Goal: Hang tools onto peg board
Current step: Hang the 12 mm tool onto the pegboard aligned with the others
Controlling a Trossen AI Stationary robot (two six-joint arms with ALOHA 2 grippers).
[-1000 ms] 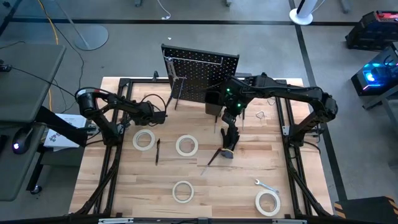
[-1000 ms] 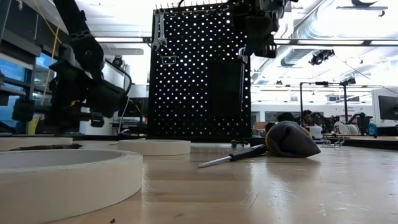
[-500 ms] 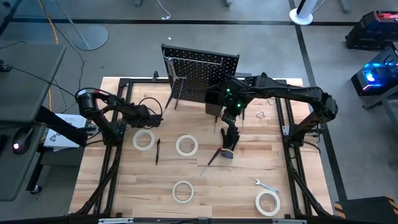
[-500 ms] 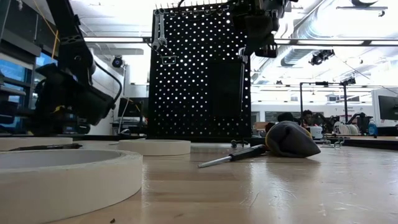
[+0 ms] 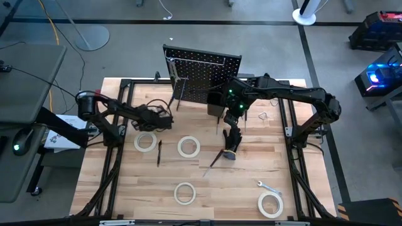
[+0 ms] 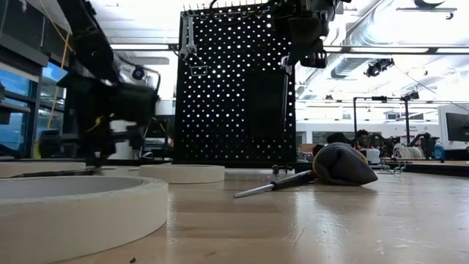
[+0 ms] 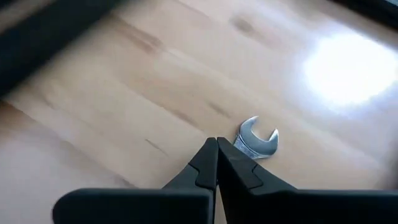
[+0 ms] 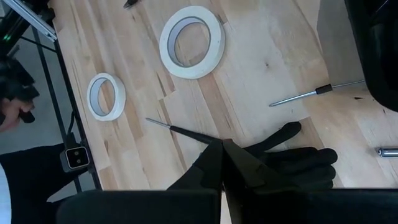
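Fingers [image 7: 205, 167] of the left arm pinch a small wrench [image 7: 256, 140].

Counted on the wooden table: four white tape rolls [image 5: 146, 142] [image 5: 188, 147] [image 5: 184, 193] [image 5: 271, 204]; two slim dark-handled screwdrivers [image 5: 159, 152] [image 5: 215, 159]; one black glove [image 5: 232, 139]; one silver wrench [image 5: 269, 188]; one upright black perforated peg board [image 5: 204, 76].

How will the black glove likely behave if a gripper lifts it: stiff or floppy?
Probably floppy: the glove lies slumped on the table, its fingers splayed and flat. It looks light for its bulk, mounded like soft cloth in the low view. It seems unlikely to roll, but may sag and drag the screwdriver beside it.
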